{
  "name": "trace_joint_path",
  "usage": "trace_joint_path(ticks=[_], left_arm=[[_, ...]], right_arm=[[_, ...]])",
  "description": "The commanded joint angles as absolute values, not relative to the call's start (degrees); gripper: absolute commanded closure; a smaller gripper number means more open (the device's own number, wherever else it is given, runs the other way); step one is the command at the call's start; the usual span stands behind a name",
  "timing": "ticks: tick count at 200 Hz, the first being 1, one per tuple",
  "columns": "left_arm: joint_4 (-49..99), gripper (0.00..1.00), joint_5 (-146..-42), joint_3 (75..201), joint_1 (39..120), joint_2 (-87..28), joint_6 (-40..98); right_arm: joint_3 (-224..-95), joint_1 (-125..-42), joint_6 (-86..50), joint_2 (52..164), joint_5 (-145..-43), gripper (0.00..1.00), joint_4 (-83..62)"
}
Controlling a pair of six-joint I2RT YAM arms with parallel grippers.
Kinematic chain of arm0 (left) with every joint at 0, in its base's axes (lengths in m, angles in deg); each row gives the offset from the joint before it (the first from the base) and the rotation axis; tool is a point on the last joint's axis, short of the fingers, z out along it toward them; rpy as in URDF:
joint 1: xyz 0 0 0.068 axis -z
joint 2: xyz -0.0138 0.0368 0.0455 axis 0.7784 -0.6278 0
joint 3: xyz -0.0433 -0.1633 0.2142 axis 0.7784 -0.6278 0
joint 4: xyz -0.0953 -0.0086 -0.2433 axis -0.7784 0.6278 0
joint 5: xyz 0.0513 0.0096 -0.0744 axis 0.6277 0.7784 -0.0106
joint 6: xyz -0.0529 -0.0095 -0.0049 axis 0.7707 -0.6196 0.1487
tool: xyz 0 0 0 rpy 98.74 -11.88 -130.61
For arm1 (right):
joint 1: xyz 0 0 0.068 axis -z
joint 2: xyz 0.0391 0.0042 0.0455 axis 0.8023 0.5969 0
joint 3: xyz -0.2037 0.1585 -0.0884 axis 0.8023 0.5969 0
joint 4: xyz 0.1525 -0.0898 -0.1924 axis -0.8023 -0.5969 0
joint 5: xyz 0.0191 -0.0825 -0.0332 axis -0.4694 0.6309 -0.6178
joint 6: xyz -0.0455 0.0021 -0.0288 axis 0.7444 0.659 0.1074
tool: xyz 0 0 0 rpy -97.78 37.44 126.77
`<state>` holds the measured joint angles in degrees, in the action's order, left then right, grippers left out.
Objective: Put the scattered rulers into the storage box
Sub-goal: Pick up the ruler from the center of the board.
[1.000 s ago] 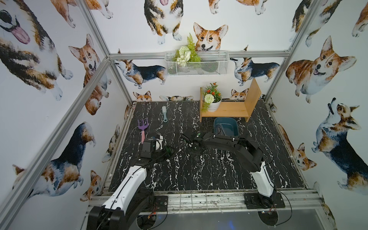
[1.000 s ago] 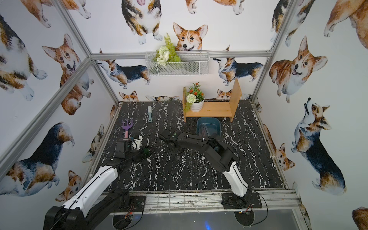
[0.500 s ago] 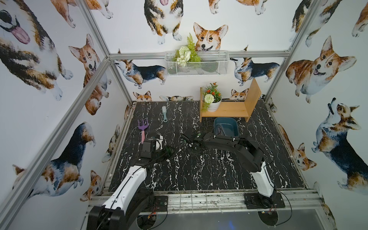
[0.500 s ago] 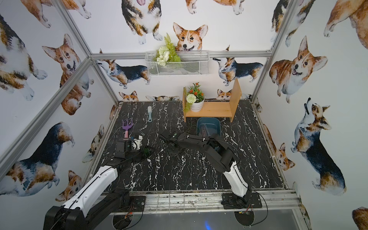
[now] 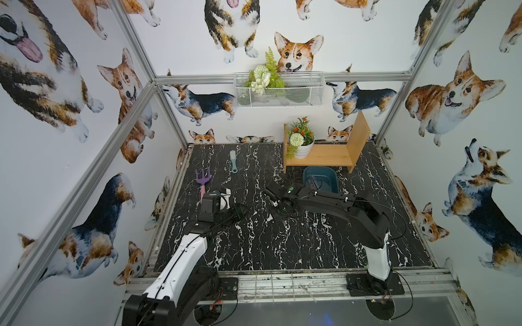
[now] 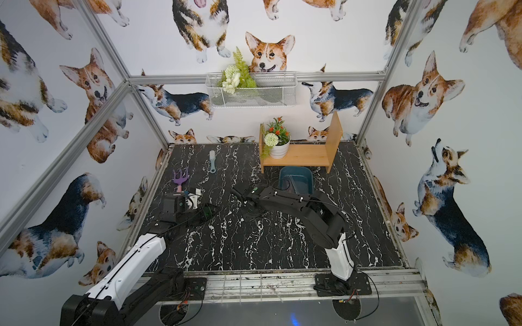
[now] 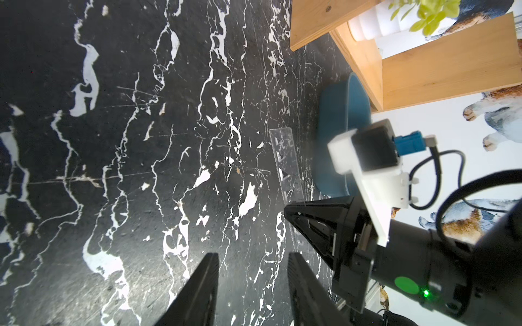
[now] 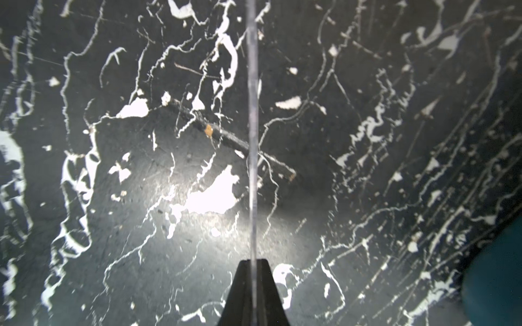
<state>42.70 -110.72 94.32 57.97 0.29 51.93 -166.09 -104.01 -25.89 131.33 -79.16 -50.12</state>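
Clear ruler [image 8: 252, 113] in right hand [image 8: 252, 263]

Open marble tabletop [image 5: 282, 248] front and middle for me. Wooden shelf [image 5: 324, 156] stands right behind the storage box [image 5: 335, 180]. Clear ruler [image 7: 286, 163] juts from my right gripper [image 7: 286, 211] near the box; left gripper [image 7: 252, 255] close beside, open. Toy garden fork [image 5: 202, 180], brush [image 5: 233, 161] back left.

A long clear ruler [image 7: 286, 166] is pinched near its middle by the right gripper [image 8: 252, 261], just beside the storage box [image 5: 334, 180]. The dark blue box is set flat, and clear pieces [image 5: 313, 180] are seen inside.
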Motion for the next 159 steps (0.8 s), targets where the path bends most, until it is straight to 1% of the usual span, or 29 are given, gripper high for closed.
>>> trace_joint_path(ticks=[1, 24, 86, 126, 159], left_arm=[[42.5, 0.54, -111.5, 95.3, 57.9, 0.7, 52.1], [39.4, 0.53, -114.3, 95.0, 57.9, 1.1, 53.6], [21.5, 0.53, -125.4, 91.6, 57.9, -0.2, 63.0], [14.5, 0.53, -128.8, 90.7, 57.9, 0.2, 67.0], [11.3, 0.53, -130.1, 90.5, 58.0, -0.4, 69.0]], right_arm=[[-161.5, -101.9, -27.9, 127.0, -87.6, 1.0, -42.4], [-155.6, -99.3, -30.6, 122.1, -95.6, 1.0, -35.4], [-145.7, -95.7, -40.1, 113.2, -111.4, 1.0, -18.6], [-141.5, -94.2, -48.1, 111.2, -120.9, 1.0, -6.2], [-139.8, -94.2, -54.5, 111.1, -125.6, 1.0, 3.3]])
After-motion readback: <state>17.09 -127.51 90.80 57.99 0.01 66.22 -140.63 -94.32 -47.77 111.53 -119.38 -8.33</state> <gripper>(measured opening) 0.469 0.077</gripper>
